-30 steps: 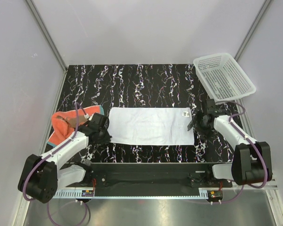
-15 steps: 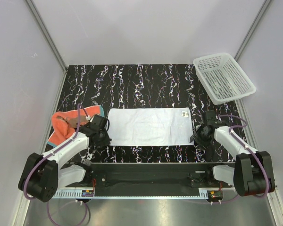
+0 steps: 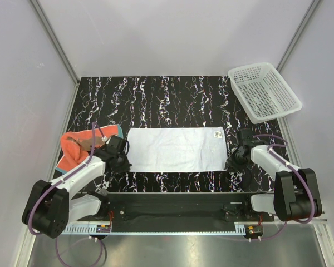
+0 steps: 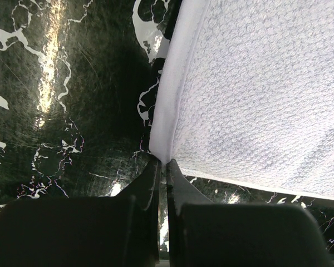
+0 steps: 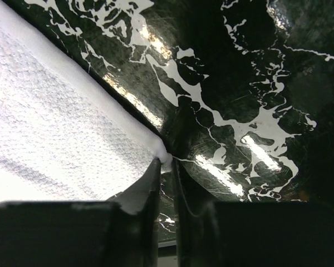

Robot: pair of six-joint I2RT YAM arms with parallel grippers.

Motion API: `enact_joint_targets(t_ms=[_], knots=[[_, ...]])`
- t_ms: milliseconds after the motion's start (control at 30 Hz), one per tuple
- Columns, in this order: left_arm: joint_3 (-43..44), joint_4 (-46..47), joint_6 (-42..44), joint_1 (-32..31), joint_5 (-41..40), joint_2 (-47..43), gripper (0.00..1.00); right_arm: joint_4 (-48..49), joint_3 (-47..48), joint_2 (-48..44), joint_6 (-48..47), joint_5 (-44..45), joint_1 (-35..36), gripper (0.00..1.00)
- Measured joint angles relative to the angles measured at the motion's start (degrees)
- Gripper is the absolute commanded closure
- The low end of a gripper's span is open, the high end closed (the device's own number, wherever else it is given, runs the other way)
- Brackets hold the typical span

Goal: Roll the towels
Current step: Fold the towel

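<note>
The white towel (image 3: 175,149) lies flat and spread out in the middle of the black marbled table. My left gripper (image 3: 125,166) is shut on its near-left corner; in the left wrist view the corner (image 4: 162,146) is pinched at the tips of the gripper (image 4: 163,162). My right gripper (image 3: 229,166) is at the near-right corner, and in the right wrist view the gripper (image 5: 166,161) has its jaws nearly together around the tip of the towel (image 5: 55,144). The orange-red towel (image 3: 75,147) lies crumpled at the left, partly under my left arm.
A white mesh basket (image 3: 264,92) stands at the far right corner. Grey walls close the table on three sides. The black rail carrying the arm bases (image 3: 172,203) runs along the near edge.
My right gripper has moved toward the near edge to the towel's near-right corner and its jaws have closed on it. The left gripper has stayed shut on its corner.
</note>
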Motion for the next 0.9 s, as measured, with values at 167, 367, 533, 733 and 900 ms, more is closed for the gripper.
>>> enact_joint_targets(t_ms=[167, 367, 533, 733, 900], knots=[[0.0, 0.02, 0.13, 0.0, 0.02, 0.0, 1.0, 0.28, 0.11, 0.15, -0.2, -0.22, 0.0, 0.98], [0.04, -0.66, 0.17, 0.0, 0.46, -0.44, 1.0, -2.08, 0.79, -2.36, -0.83, 0.17, 0.0, 1.0], [1.2, -3.3, 0.15, 0.0, 1.9, -2.6, 1.0, -7.52, 3.19, -9.79, -0.83, 0.61, 0.0, 1.0], [2.19, -5.81, 0.07, 0.0, 3.61, -6.34, 1.0, -13.7, 5.42, -17.35, 0.11, 0.61, 0.0, 1.0], [3.43, -8.57, -0.02, 0.0, 5.42, -7.63, 1.0, -17.03, 5.88, -19.67, 0.57, 0.61, 0.0, 1.0]])
